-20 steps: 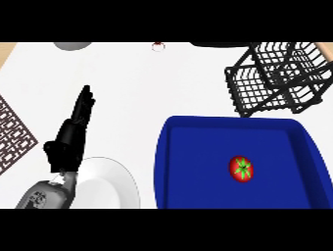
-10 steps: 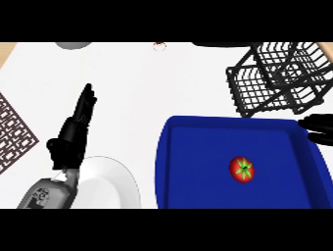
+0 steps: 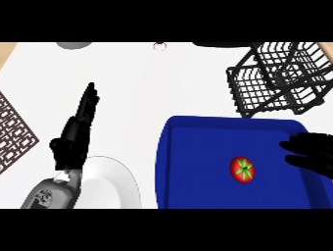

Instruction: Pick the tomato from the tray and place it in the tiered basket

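So the right hand (image 3: 321,157) is over the right side of the blue tray (image 3: 198,147), fingers spread and pointing left toward the tomato (image 3: 243,169), holding nothing and not touching it, just near it with a gap of bare tray between the fingertips and the fruit. The tomato sits on the tray floor, right of the middle and toward the near edge, green stem up. Compared with half a second ago, that hand has come further in from the tray's right rim and dropped lower toward the tomato; a second ago it wasn't in view at all. The tomato hasn't budged. The left hand (image 3: 75,132) is over at the counter's left side, fingers straight and held together pointing away toward the far edge, holding nothing, same spot as before, its grey forearm (image 3: 54,193) lying over the left rim of a white plate (image 3: 115,184) at the near edge. The black wire basket (image 3: 285,78) stands at the far right corner of the counter (image 3: 162,83), just beyond the tray, tilted a bit in view. A brown patterned mat (image 3: 3,132) sits at the left edge.
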